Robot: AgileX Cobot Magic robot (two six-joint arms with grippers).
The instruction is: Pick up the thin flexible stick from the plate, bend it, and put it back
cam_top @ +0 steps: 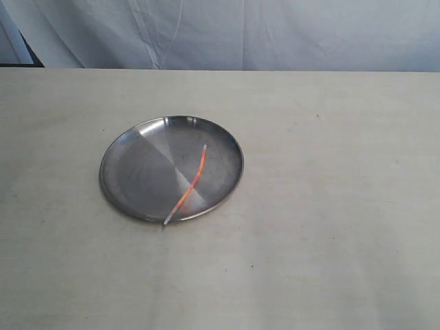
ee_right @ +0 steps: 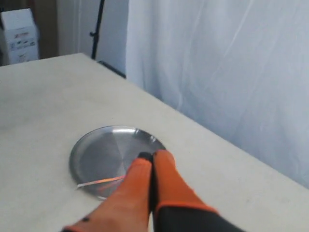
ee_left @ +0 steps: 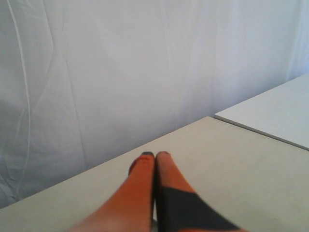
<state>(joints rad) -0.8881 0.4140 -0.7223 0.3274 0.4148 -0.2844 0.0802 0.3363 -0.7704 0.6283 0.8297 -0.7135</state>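
l gripper (ee_left: pixel 155 155): jaws pressed together, nothing btwn them; orange fingers (ee_left: pixel 140 183) w/ dark patch on one, tips rounded & dark. only bare table (ee_left: pixel 231 159) & white cloth (ee_left: pixel 120 72) ahead of it; neither plate nor stick in its cam.
second slab (ee_left: pixel 275 111): paler flat panel beyond table edge, thin gap btwn the two.
plate (cam_top: pixel 137 172): ext view, sits on table at approx 9 o'clock of scene centre. round, shallow, brushed metal, low raised rim, fan-shaped sheen w/ darker half toward 9 o'clock.
stick (cam_top: pixel 189 185): lies on plate, apart from both grippers. very thin, pink-orange, gentle s-curve. one end inside dish at approx 2 o'clock of plate centre, whitish end resting on rim at approx 6 o'clock, tip just past it.
table (cam_top: pixel 330 206): flat, matte, pale beige, faint smudges & a few dark specks.
backdrop (cam_top: pixel 275 34): creased white fabric at 12 o'clock behind table.
r gripper (ee_right: pixel 152 155): jaws shut tight, empty; orange fingers (ee_right: pixel 166 183), dark tips, black cuff lower down. raised off table.
plate vs r gripper: plate (ee_right: pixel 96 150) well below & beyond tips, tips overlap its near rim in r cam; no touch seen.
stick vs r gripper: stick (ee_right: pixel 101 182) along plate's near edge, far below & beyond fingers, not touching.
far bg, r cam: white box (ee_right: pixel 19 36), thin black stand (ee_right: pixel 99 24).
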